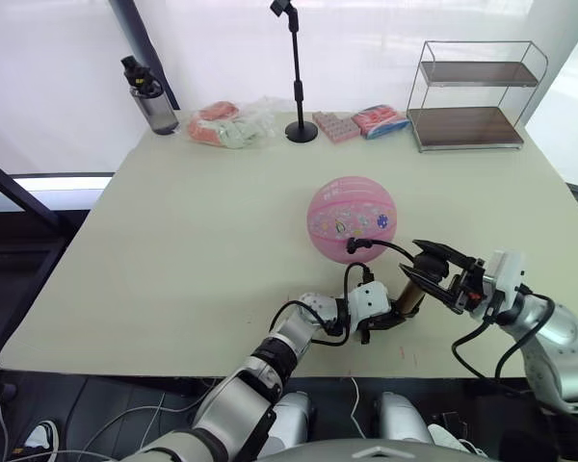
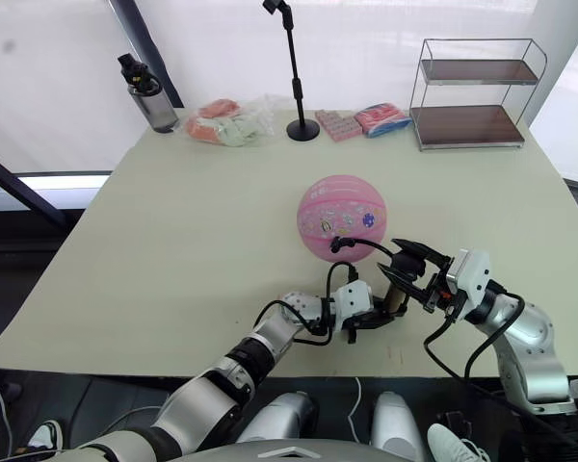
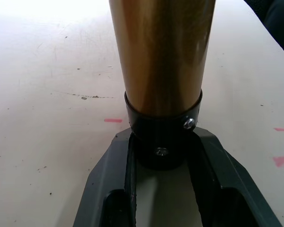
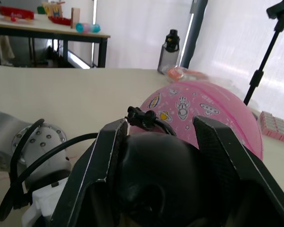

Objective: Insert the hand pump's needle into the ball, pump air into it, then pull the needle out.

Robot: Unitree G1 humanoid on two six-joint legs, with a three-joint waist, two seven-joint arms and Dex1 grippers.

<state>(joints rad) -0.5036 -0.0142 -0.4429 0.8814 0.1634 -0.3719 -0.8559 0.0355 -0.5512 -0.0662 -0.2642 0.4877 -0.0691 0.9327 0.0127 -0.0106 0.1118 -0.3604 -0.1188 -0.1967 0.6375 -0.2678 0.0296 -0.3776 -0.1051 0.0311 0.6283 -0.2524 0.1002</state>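
The left gripper point(image 1: 378, 322) pinches the pump point(image 1: 410, 295) at its base. The right gripper point(image 1: 433, 274) grips its handle, probably. The ball point(image 1: 352, 218) sits at eleven o'clock.

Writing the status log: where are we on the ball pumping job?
Done: the ball looks round, and the hose runs up to its near side, so the needle seems to be in, though the pin itself is too small to see. In hand: the left gripper clamps the pump's lower cap, and the right gripper is closed around the handle. Left: any more strokes, then pulling the needle out.
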